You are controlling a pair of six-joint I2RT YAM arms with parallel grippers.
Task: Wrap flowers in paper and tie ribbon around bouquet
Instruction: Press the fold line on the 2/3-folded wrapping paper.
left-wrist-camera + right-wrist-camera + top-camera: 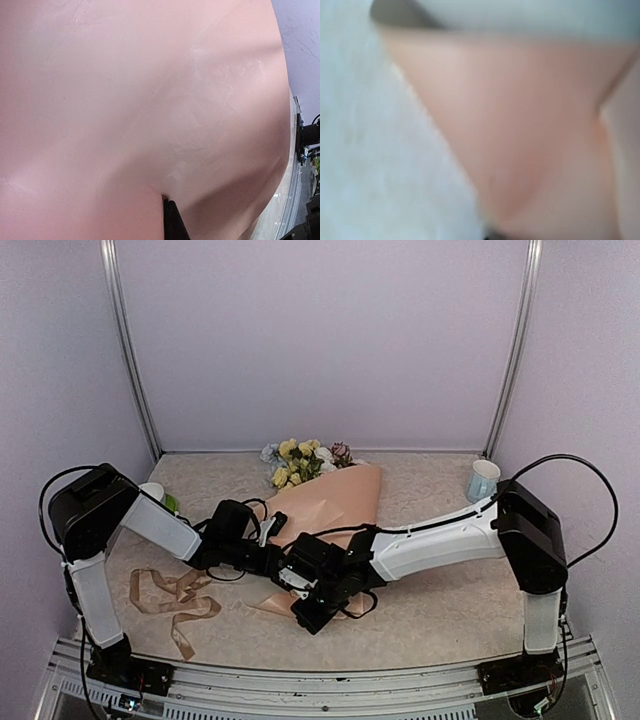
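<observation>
At the left of the bench (440, 610), the ribbon (172, 598) lies in loose loops on the pale, textured cover, well apart from both hands and just in front of the left arm. Behind that arm stands a white cup (152, 491) with something green at its side; I cannot tell what is inside it. The left hand (272, 532) reaches in low to the left edge of the paper (335, 502) and is clenched on it. In the left wrist view the peach sheet fills nearly the whole picture, and its creases run down into a dark fingertip (172, 222) at the bottom. The paper is rolled into a loose cone that lies slanted across the middle of the bench, with its wide mouth toward the back. The flowers (298, 460) sit in that mouth, their yellow, white and pale pink heads spilling out past the rim toward the back wall. The right hand (305, 608) is at the cone's narrow near end, lying over the paper, with its jaws closed. Its own camera is badly blurred and shows peach paper tapering down to a dark tip, so I cannot tell whether paper is pinched there. Far right, near the back corner post, a pale blue mug (483, 480) stands upright, well apart from the cone, and its inside is not visible.
</observation>
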